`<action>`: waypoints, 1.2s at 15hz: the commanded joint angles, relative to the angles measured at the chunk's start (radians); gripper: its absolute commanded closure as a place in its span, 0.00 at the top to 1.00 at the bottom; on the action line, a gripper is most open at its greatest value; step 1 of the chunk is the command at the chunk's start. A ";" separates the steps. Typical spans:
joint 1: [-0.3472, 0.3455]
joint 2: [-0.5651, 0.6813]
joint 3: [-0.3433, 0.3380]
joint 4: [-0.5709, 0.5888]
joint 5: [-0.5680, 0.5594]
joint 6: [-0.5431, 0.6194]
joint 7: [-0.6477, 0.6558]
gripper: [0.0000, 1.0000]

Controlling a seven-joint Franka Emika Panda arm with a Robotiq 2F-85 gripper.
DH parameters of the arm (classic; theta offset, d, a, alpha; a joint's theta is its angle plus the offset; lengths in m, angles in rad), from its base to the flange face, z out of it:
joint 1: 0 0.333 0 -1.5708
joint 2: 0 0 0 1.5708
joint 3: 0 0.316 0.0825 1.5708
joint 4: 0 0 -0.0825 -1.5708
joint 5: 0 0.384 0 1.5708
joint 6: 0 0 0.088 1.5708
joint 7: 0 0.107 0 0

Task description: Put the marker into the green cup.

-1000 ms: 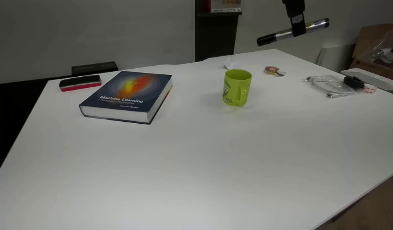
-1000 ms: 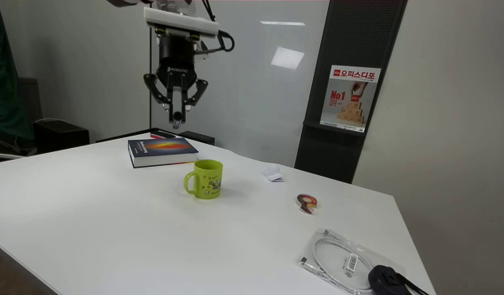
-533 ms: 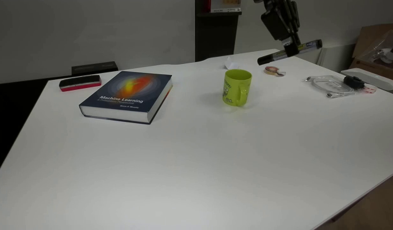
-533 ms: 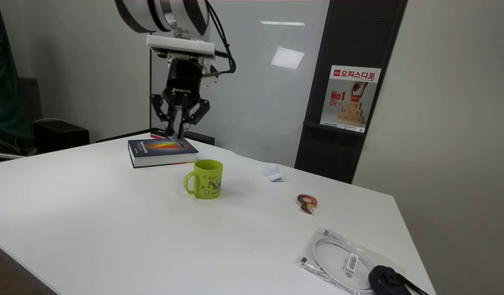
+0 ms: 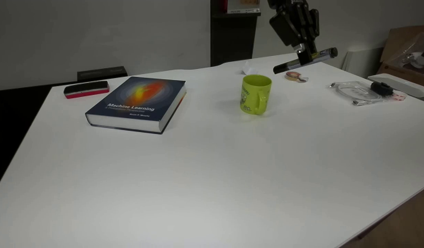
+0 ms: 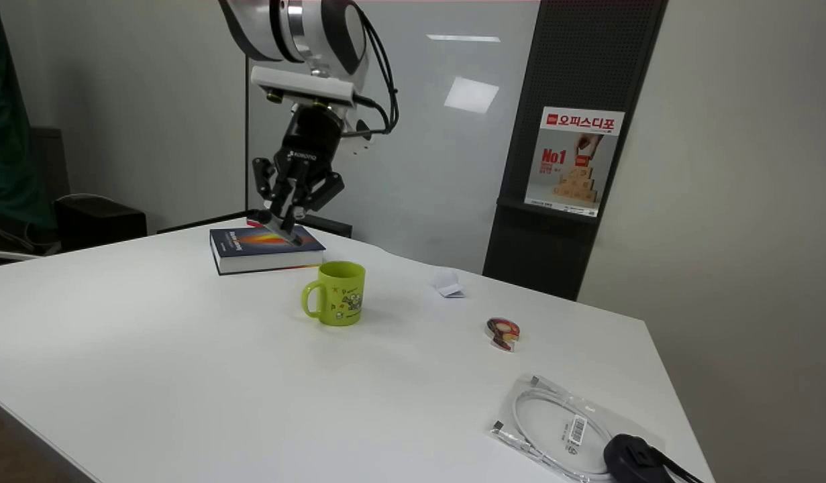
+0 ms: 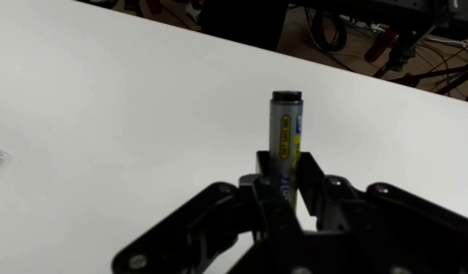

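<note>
The marker, black-ended with a silver-grey barrel, shows in both exterior views (image 5: 322,55) (image 6: 278,228) and in the wrist view (image 7: 285,131). My gripper (image 5: 304,58) is shut on its middle and holds it in the air, tilted, with one black end lower. The gripper also shows in an exterior view (image 6: 284,216) and in the wrist view (image 7: 285,167). The green cup (image 5: 250,96) stands upright on the table, also seen in an exterior view (image 6: 343,295). The marker is apart from the cup and higher than its rim. The cup is out of the wrist view.
A thick book (image 5: 129,103) lies on the white table (image 5: 212,172). A red-and-black flat object (image 5: 86,90) lies beyond it. Folded paper (image 6: 448,284), a tape roll (image 6: 503,333) and a bagged cable (image 6: 567,429) lie elsewhere. The wrist view shows a table edge (image 7: 317,64).
My gripper has come down with the marker and tilted. In an exterior view the marker has moved lower and slightly left, towards the cup. The cup has not moved.
</note>
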 commanded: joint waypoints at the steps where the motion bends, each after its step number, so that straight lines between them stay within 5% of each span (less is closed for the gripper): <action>1: 0.004 -0.024 0.011 -0.036 -0.006 0.026 -0.001 0.05; 8: 0.008 0.062 -0.007 0.051 0.032 0.035 0.117 0.05; 18: -0.045 0.255 -0.033 0.388 0.233 -0.237 0.254 0.05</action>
